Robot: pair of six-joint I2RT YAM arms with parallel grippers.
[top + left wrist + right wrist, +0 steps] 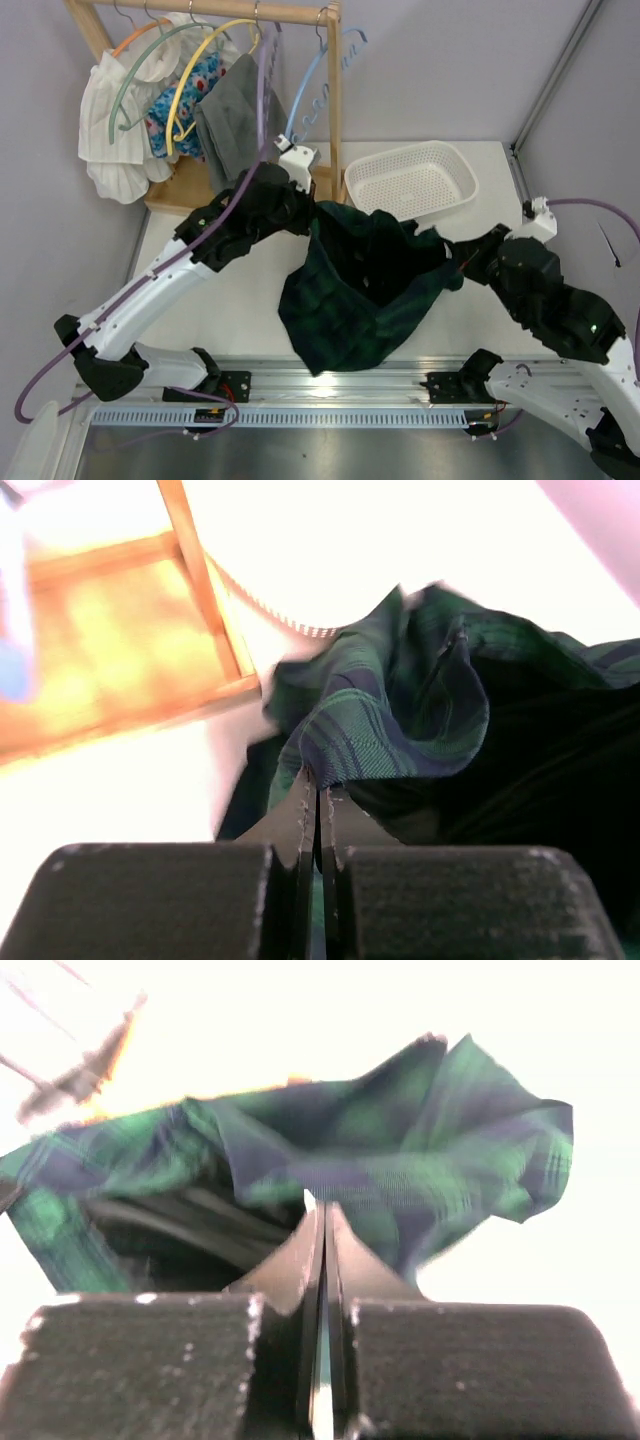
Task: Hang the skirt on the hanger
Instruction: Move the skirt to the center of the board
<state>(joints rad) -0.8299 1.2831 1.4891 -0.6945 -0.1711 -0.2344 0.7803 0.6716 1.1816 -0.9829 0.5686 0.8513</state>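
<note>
Skirt, place: the dark green checked skirt (350, 300) is held up between the two arms over the middle of the table (230, 290), in front of the white basket (468, 183). Its lower part hangs toward the near table edge; whether it touches the table cannot be told.
Left gripper: the left gripper (312, 207) is pressed together on one edge of the cloth. In the left wrist view a fold is seen pinched between the fingertips.
Right gripper: the right gripper (450, 262) is pressed together on the opposite edge, the cloth being nipped at the very tips.
Handling: the skirt is judged to be light, soft and limp. No shape is kept by it; it sags and folds wherever it is not supported. It is not fragile, but a thin pinch could slip out.
Where to hold: the upper edge, at two points well apart, is judged to be the best place, so that the opening is kept spread.
Long axis: the held edge runs from the far left to the near right.
Direction: the opening is turned upward, with the dark inside visible; the body falls down and toward the arm bases. Waist or hem cannot be told with certainty.
Hanger: a bare blue hanger (312, 90) is hung on the wooden rack (335, 100), just behind the left gripper.
</note>
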